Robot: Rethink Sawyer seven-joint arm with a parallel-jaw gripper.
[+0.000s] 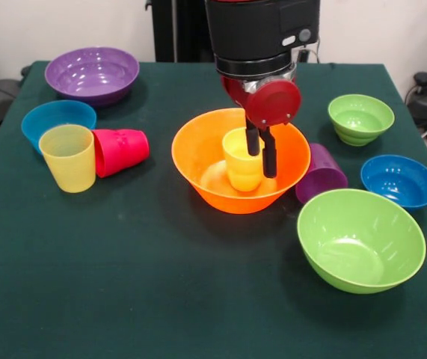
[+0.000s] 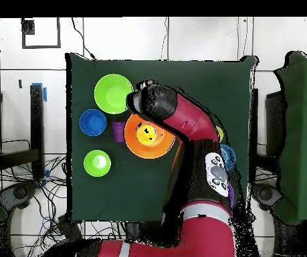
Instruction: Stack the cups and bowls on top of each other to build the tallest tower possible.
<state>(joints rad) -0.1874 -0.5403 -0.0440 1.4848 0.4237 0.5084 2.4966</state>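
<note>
Near the front right corner of the worktop sits the large lime green glossy plastic bowl [image 1: 360, 238]. Mid-table, the large orange glossy plastic bowl [image 1: 198, 153] holds the upright yellow-orange ribbed plastic cup [image 1: 241, 159]. The gripper [image 1: 261, 153] hangs at that cup's rim, fingers narrow, apparently straddling the wall; grip not certain. Risk: lifting could tip the cup. Far left corner: large purple glossy bowl [image 1: 92, 74].
</note>
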